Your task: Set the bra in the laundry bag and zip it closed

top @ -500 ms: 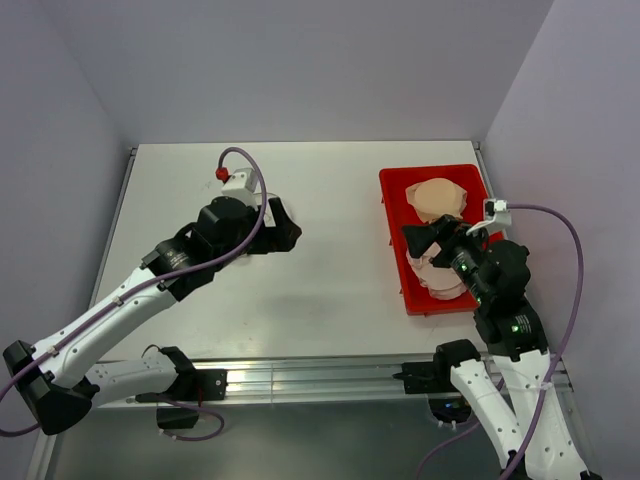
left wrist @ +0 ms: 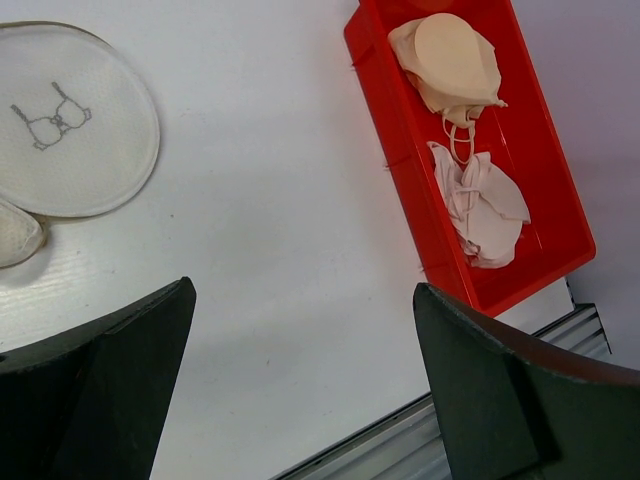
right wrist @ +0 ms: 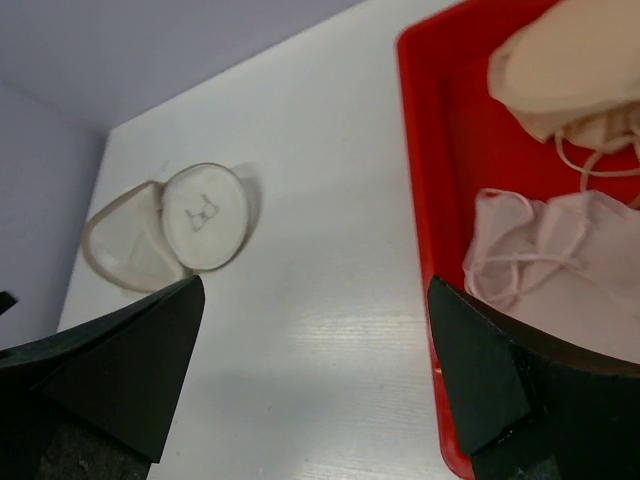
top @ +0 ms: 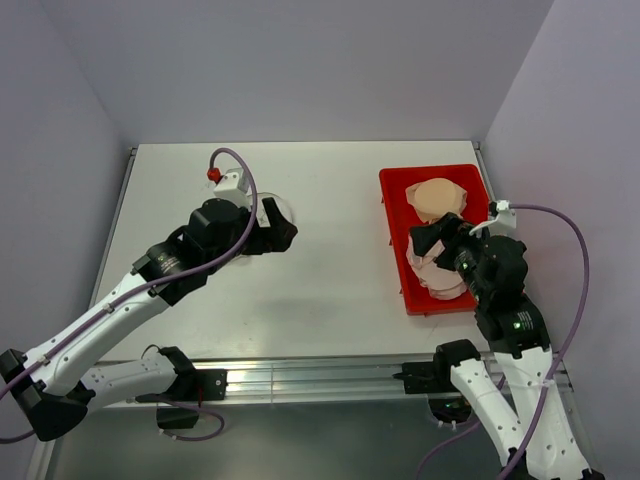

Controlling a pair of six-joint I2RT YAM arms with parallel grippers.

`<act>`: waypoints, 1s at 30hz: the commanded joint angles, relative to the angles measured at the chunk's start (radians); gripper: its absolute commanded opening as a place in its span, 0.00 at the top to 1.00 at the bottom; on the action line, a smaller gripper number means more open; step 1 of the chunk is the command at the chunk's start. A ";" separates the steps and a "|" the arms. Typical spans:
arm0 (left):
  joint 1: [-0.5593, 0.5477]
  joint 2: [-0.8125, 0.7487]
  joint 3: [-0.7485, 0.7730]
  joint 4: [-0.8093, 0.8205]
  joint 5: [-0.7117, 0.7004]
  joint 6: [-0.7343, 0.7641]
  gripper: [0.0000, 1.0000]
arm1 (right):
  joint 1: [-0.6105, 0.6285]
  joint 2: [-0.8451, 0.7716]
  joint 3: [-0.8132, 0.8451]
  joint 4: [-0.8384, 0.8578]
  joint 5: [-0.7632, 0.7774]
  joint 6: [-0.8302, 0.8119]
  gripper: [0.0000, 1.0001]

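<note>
Left gripper (left wrist: 303, 292) and right gripper (right wrist: 316, 285): both spread wide, holding and touching nothing
Right gripper hangs over the near end of the red tray (left wrist: 545, 165) at the table's (top: 340, 290) right side; the bra (left wrist: 485, 205), pale pink and crumpled, lies in the tray's near half; a darker tan bra (left wrist: 450, 55) fills the far half; the laundry bag (left wrist: 70, 120) lies far left beneath the left gripper, one face bearing a small line-drawn bra mark (left wrist: 50, 120)
</note>
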 commanded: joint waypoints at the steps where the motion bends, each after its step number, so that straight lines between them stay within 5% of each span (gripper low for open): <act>1: -0.003 -0.003 0.005 0.024 -0.005 0.018 0.02 | -0.005 0.064 0.075 -0.092 0.166 0.029 0.00; 5: -0.003 0.012 0.006 0.031 0.004 0.014 0.02 | -0.014 0.173 0.121 -0.192 0.332 0.077 0.00; 13: -0.003 0.015 -0.046 0.095 0.044 0.004 0.02 | -0.101 0.327 0.058 -0.148 0.306 0.103 0.01; 30: -0.003 0.008 -0.084 0.169 0.096 0.012 0.01 | -0.140 0.729 0.107 -0.031 0.501 0.186 0.22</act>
